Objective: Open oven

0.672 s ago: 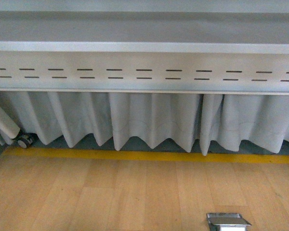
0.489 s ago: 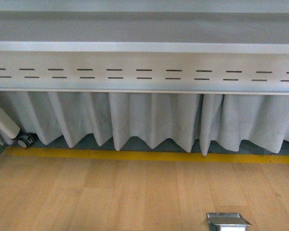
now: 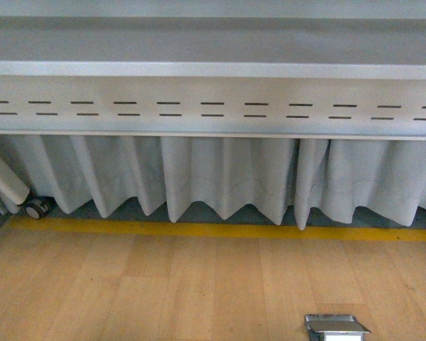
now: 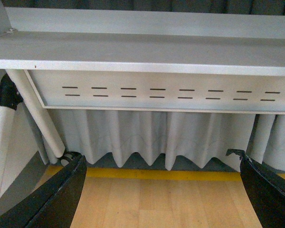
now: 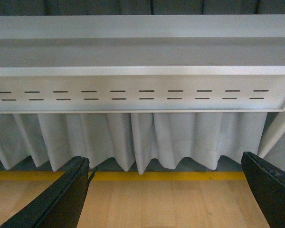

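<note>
Both left claw (image 4: 161,159) and right claw (image 5: 165,159) gape toward table edge (image 3: 213,69).

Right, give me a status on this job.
Done: nothing visible; no oven shows in any view, only a slotted table panel, curtain and wood floor. In hand: nothing; the left gripper and right gripper hang open and empty. Left: find the oven and open its door.

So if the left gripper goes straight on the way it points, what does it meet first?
Most likely the pleated curtain under the table's slotted panel; nothing shows between the open left gripper and it, though depth is hard to judge. No oven is in view.
</note>
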